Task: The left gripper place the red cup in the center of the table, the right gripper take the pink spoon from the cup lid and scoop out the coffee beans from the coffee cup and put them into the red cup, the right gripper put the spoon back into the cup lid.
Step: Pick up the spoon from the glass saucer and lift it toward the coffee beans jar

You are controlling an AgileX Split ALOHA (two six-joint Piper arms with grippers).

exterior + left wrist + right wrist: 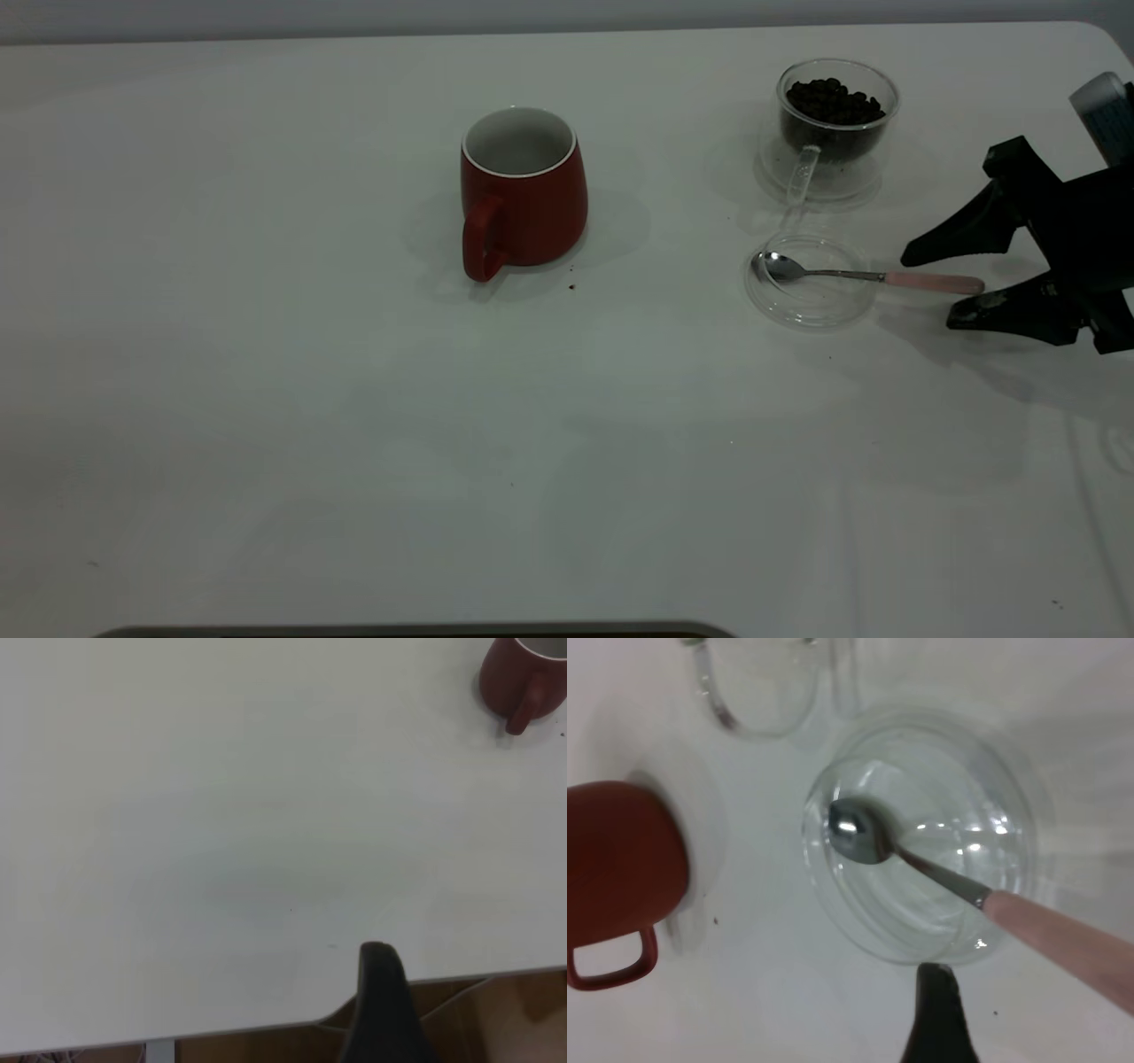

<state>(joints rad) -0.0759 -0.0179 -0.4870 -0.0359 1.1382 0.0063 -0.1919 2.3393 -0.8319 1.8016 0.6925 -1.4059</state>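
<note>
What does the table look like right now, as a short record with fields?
mug: red mug upright mid-table, empty, handle toward camera
glass cup: glass cup holds beans, far right
lid: lid in front of glass cup
spoon: spoon, bowl in lid, pink handle pointing right
right end effector: right end effector open, at spoon handle, not gripping
left end effector: out of exterior view

The pink spoon point(939, 870) lies in the cup lid point(917, 837), the red cup point(616, 864) nearby.
</note>
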